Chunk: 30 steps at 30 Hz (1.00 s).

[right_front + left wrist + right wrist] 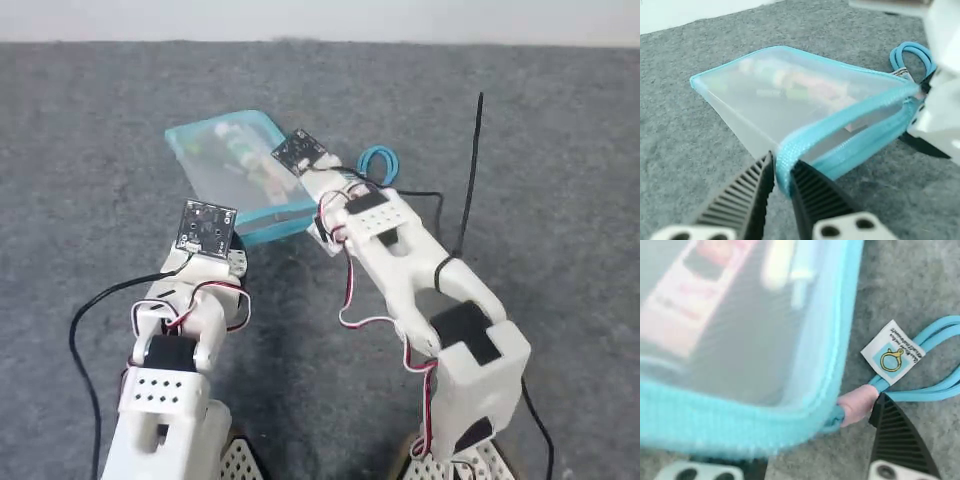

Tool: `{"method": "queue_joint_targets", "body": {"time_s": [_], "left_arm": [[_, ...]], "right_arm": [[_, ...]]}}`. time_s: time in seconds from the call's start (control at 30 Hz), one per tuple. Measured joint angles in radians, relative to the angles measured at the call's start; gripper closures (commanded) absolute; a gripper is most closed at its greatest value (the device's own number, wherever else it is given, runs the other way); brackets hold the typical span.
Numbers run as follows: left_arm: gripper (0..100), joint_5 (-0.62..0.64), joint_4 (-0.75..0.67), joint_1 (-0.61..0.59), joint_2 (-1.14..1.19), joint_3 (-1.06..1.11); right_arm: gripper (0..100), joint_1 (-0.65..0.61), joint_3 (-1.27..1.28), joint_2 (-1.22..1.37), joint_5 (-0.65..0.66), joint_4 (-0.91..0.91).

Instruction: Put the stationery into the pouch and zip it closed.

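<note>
Firmly, the left pincer [783, 164] clamps one zip end of the pouch [770, 107]; the right pincer [807, 452] gapes at its pink pull [857, 404].

Your work surface is a grey, speckled, felt-like mat [90, 130], fuzzy in texture, running across the whole table. At its far edge you have a pale band of wall [320, 18]; the line where the two meet is straight and level.

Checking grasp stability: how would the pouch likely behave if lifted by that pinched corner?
Probably floppy: the pouch is thin, translucent film, and the left gripper pinches just its zip edge. It would likely sag toward the stationery bunched inside.
</note>
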Motion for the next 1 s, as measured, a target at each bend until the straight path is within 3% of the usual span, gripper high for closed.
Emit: {"method": "queue_joint_targets", "body": {"time_s": [0.1,0.43,0.8,1.0], "left_arm": [[99,-0.002,0.0,0.0,0.0,0.0],[99,-0.011,0.0,0.0,0.0,0.0],[99,-0.011,0.0,0.009,0.0,0.0],[99,-0.011,0.0,0.037,0.0,0.0]], "right_arm": [[99.5,0.006,-0.04,0.002,-0.021,0.044],[99.1,0.058,-0.038,-0.114,-0.06,0.222],[99.2,0.058,0.356,-0.664,-0.063,0.264],[99.2,0.057,0.373,-0.918,-0.041,0.374]]}}
